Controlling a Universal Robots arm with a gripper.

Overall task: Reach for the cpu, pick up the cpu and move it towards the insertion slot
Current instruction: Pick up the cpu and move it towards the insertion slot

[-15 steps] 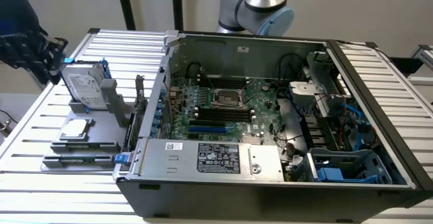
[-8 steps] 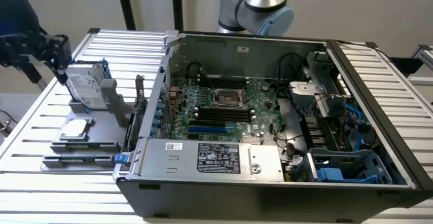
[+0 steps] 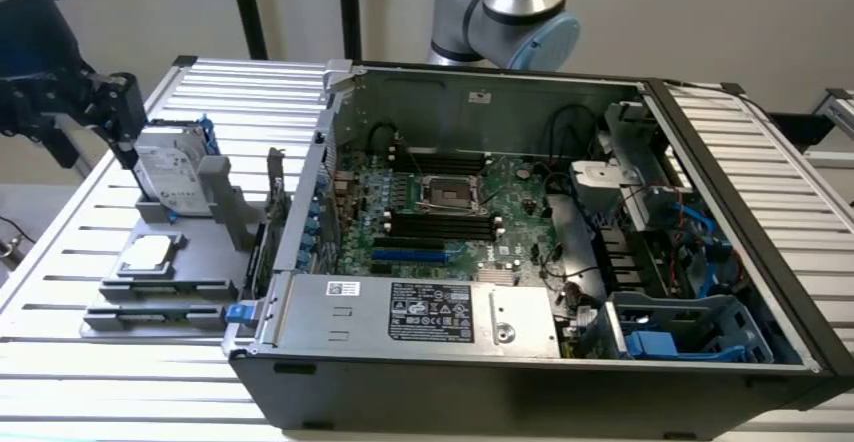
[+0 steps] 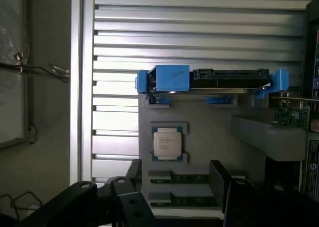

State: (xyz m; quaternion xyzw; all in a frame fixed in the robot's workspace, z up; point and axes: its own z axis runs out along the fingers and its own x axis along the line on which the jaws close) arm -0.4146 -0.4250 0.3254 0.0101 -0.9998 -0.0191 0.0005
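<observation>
Grey tray (image 4: 209, 129) holds square, seemingly metal-topped cpu (image 4: 167, 143).

No text legible. Black label (image 3: 430, 309) on power supply cover (image 3: 527, 322), case's 6 o'clock: print too small. cpu (image 4: 167, 143) markings and hard drive sticker (image 3: 167, 170) unreadable.

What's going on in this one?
A Universal Robots arm is working beside an open computer case. Its jaws stand open and empty near the grey fixture on the exterior view's left, touching nothing. The cpu lies flat in its holder on that fixture, beside the upright hard drive. The insertion slot on the motherboard inside the case shows a dark centre.
</observation>
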